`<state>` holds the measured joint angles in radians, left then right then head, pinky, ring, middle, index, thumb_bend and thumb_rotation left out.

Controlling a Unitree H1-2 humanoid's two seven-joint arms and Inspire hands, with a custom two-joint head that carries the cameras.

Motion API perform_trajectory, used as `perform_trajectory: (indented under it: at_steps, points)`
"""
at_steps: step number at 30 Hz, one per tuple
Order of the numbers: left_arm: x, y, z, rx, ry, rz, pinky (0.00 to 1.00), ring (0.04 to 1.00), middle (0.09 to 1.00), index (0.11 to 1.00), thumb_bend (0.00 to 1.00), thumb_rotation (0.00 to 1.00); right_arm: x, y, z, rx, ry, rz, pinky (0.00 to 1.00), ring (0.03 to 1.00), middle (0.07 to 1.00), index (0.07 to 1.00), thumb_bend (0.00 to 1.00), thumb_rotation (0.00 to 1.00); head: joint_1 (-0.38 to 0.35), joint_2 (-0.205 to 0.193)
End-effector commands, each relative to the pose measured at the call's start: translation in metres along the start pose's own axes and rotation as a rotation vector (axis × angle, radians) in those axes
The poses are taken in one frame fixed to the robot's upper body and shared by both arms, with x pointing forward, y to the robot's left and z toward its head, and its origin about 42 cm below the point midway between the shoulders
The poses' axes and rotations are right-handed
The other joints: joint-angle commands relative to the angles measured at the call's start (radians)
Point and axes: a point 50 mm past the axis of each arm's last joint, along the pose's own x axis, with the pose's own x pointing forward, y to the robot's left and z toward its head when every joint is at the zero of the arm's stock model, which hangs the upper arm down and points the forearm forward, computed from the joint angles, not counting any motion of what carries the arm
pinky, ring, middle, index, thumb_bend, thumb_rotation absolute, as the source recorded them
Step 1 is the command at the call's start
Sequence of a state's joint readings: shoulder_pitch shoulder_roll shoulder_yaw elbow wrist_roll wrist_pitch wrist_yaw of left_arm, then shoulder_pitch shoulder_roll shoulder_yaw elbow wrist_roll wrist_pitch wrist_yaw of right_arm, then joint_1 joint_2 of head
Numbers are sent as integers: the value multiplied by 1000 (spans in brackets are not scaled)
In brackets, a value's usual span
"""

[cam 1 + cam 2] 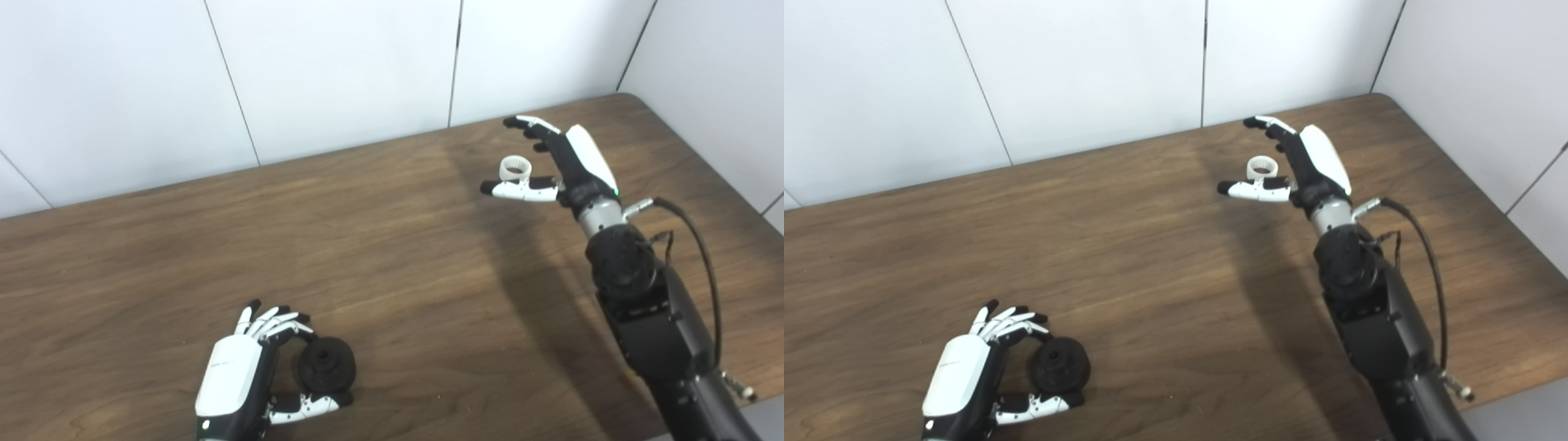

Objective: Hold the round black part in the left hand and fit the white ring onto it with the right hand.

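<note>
Closing carelessly, the spread right hand [554, 160] could knock the white ring [514, 168] away, while the left hand [257, 373] loosely cups the round black part [326, 364].

Take the black part [326, 365] as your reference: it sits on the table [392, 257] near the front edge, and your left hand [245, 373] is curled round its left side, fingers [278, 324] arched over the top, thumb [309, 404] tucked just under it. Can't quite tell if it's actually gripped or just cupped. Way off to the far right of the part, your right hand [551, 162] is spread wide open, and the ring [514, 169] stands right between its thumb [520, 190] and fingers [533, 125], just above the thumb.
</note>
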<state>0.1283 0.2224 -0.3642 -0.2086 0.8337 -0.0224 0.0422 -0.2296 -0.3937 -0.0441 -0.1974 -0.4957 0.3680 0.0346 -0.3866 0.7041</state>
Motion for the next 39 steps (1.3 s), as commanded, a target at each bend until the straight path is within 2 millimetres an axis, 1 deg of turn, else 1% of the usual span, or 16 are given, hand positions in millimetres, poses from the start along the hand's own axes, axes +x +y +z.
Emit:
perform_trajectory:
  at_steps: [1, 4, 5, 10, 12, 14, 17, 19, 21, 28, 39]
  points:
    - [-17, -12, -21, 31, 78, -99, 1000, 855, 748, 484, 522, 50, 18, -20, 12, -53, -56, -54, 837, 891, 883, 820, 675, 320, -3, -1]
    - [-18, -12, -22, 40, 75, -96, 1000, 851, 745, 483, 523, 50, 32, -24, 11, -95, -32, -53, 877, 924, 900, 813, 686, 310, -7, -4]
    - [-18, -12, -22, 39, 76, -96, 1000, 847, 741, 483, 523, 50, 37, -25, 9, -105, -29, -52, 875, 932, 905, 802, 695, 289, -7, -4]
    - [-18, -12, -24, 33, 83, -98, 1000, 852, 744, 484, 523, 51, 61, -27, -2, -184, 4, -23, 858, 952, 924, 763, 744, 249, -7, -4]
    - [-18, -12, -24, 36, 81, -96, 1000, 849, 742, 483, 523, 51, 70, -27, -5, -250, 26, 13, 860, 960, 932, 759, 754, 271, -7, -4]
    - [-18, -11, -24, 38, 79, -97, 1000, 851, 743, 483, 523, 51, 77, -27, -7, -300, 50, 49, 897, 979, 950, 768, 766, 296, -21, -9]
    - [-19, -11, -24, 38, 82, -102, 1000, 855, 746, 483, 522, 52, 89, -26, -10, -331, 79, 89, 917, 992, 957, 760, 811, 286, -21, -9]
    - [-19, -10, -23, 35, 82, -100, 1000, 852, 746, 483, 523, 52, 95, -26, -11, -346, 95, 118, 940, 999, 967, 754, 819, 279, -25, -8]
    - [-19, -10, -23, 37, 84, -98, 1000, 851, 746, 483, 523, 52, 99, -25, -9, -363, 107, 142, 963, 1000, 975, 750, 815, 271, -26, -10]
    - [-20, -10, -23, 40, 88, -96, 1000, 852, 746, 483, 523, 53, 113, -21, -11, -410, 152, 184, 984, 1000, 965, 740, 819, 238, -26, -11]
    - [-19, -9, -22, 32, 92, -96, 1000, 855, 746, 483, 523, 51, 124, -11, -16, -404, 222, 189, 945, 997, 954, 732, 787, 246, -24, -11]
